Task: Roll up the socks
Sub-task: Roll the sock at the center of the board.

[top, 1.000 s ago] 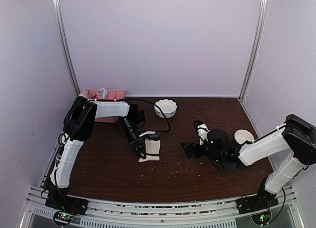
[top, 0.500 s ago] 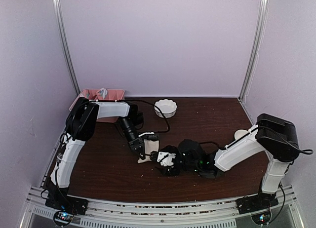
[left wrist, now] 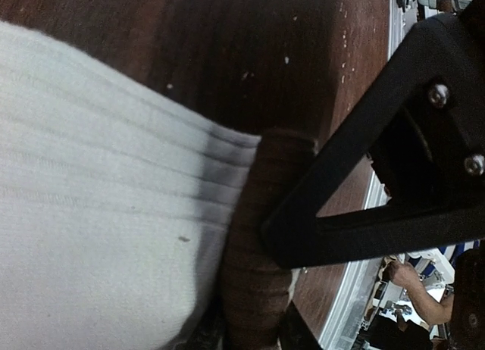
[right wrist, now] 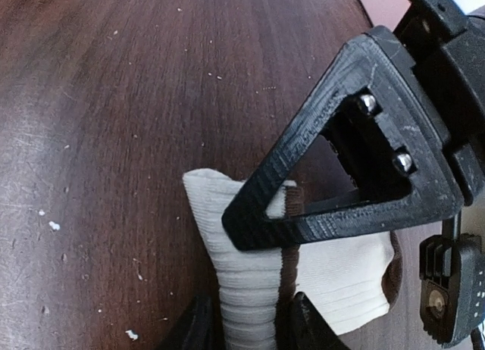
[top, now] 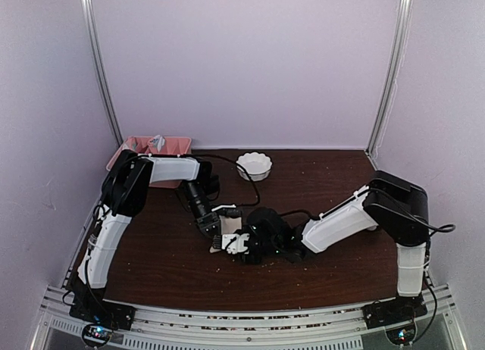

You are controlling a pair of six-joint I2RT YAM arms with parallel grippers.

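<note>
So the cream sock (top: 229,226) is lying on the dark wood surface (top: 333,176), on the near side of the white scalloped bowl (top: 254,166) and a touch to its left, well apart from it. Both arms meet right at that spot. From the left wrist view, the left gripper (left wrist: 254,339) is clamped on the sock's brown band (left wrist: 261,251), which is squeezed between the two dark fingers at the bottom edge, and the pale ribbed fabric spreads out to the left of it. The right gripper (right wrist: 250,331) comes in from the side away from the bowl. Its fingers (right wrist: 195,327) sit on either side of the ribbed end, and the fabric fills the gap between them, but honestly you can't tell whether it's properly pinching or just straddling. The black triangular finger of the other arm crosses over the sock in each wrist view. A few pale crumbs (right wrist: 53,226) are scattered on the wood. A pink box (top: 155,145) sits left of the bowl against the back wall.
</note>
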